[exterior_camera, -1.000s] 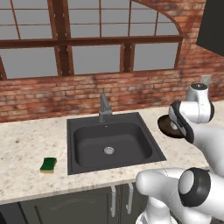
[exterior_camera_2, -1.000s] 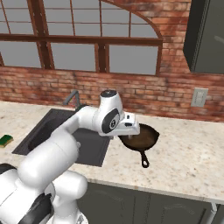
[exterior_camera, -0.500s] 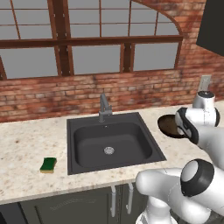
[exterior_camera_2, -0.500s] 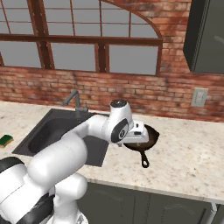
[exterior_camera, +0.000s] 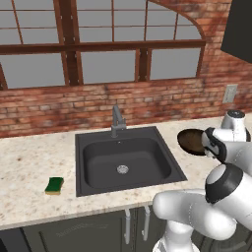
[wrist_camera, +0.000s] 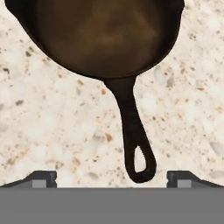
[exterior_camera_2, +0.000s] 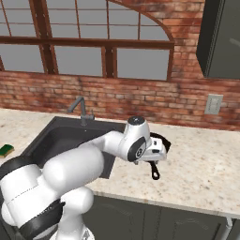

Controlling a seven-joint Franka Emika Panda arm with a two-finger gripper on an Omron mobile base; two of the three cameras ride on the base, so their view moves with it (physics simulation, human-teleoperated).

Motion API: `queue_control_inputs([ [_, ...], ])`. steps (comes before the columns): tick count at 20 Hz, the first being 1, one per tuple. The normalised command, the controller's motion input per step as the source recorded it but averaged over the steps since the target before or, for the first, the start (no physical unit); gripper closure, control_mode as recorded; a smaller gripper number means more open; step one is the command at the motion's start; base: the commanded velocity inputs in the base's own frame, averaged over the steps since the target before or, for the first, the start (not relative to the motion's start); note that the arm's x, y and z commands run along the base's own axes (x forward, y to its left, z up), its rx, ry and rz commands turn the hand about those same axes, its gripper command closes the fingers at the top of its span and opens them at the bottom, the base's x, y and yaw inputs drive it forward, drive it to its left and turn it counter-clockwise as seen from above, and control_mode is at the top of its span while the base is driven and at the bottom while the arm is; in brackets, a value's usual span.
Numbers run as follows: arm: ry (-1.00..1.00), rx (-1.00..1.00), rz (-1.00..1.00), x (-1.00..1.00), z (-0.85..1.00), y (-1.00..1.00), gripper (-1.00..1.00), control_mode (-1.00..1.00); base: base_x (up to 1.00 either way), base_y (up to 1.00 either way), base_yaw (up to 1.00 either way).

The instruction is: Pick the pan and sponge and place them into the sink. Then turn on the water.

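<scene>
White rounded arm point(exterior_camera_2: 70, 173) – dark joints, glossy

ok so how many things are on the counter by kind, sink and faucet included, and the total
pan: 1, on the counter right of the sink
sponge: 1, left of the sink
sink: 1
faucet: 1, behind the sink
total: 4

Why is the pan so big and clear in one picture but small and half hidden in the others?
Hand view: the camera looks straight down from close by, so the pan looks big, with a soft glow inside. Left base view: the pan is small and dark behind the arm. Right base view: the arm covers most of it; its handle sticks out.
</scene>
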Motion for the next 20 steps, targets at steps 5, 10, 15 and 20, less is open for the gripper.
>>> queue_control_inputs([
  [5, 0.09, 0.00, 0.00, 0.22, -0.33, -0.17, -1.00, -1.00, 0.00, 0.00, 0.00],
  [10, 0.07, 0.00, 0.00, 0.21, -0.29, -0.15, -1.00, -1.00, 0.00, 0.00, 0.00],
  [15, 0.04, 0.00, 0.00, 0.19, -0.22, -0.25, -1.00, -1.00, 0.00, 0.00, 0.00],
  [20, 0.03, 0.01, 0.00, 0.18, -0.21, -0.22, -1.00, -1.00, 0.00, 0.00, 0.00],
])
